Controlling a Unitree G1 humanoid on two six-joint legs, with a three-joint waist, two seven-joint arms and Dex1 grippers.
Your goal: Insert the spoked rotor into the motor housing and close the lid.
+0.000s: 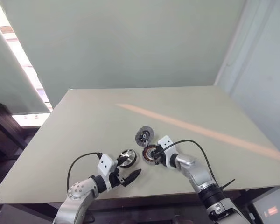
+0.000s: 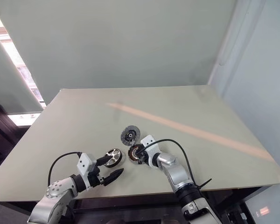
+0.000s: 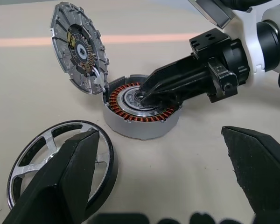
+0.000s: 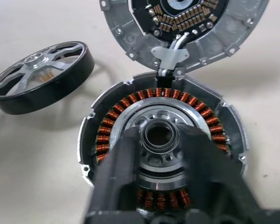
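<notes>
The motor housing point(image 4: 161, 154) sits on the counter point(image 1: 200, 107), near its front edge and about mid-width. It is round with a grey outer wall, a ring of copper windings and a silver centre hub with a dark bore. The lid point(image 3: 78, 45) is hinged open off the housing's far side, standing tilted up, with its inner face showing: grey ribbed rim, dark centre with small gold parts, and a short white wire running down to the housing.

The spoked rotor point(image 3: 60, 163) lies flat on the counter just to the left of the housing, close but apart from it. It has a dark outer band and shiny silver spokes with dark gaps.

My right gripper point(image 4: 162, 140) reaches in from the right, its 2 fingers part open and straddling the hub at the housing's centre; it holds nothing that I can see.

My left gripper point(image 3: 163, 172) is wide open and empty, low over the counter near the front edge. One finger point(image 3: 60, 182) is over the rotor's rim; I cannot tell if it touches.

Behind the lid the counter is bare back to the far edge, and open to the left and right too.
</notes>
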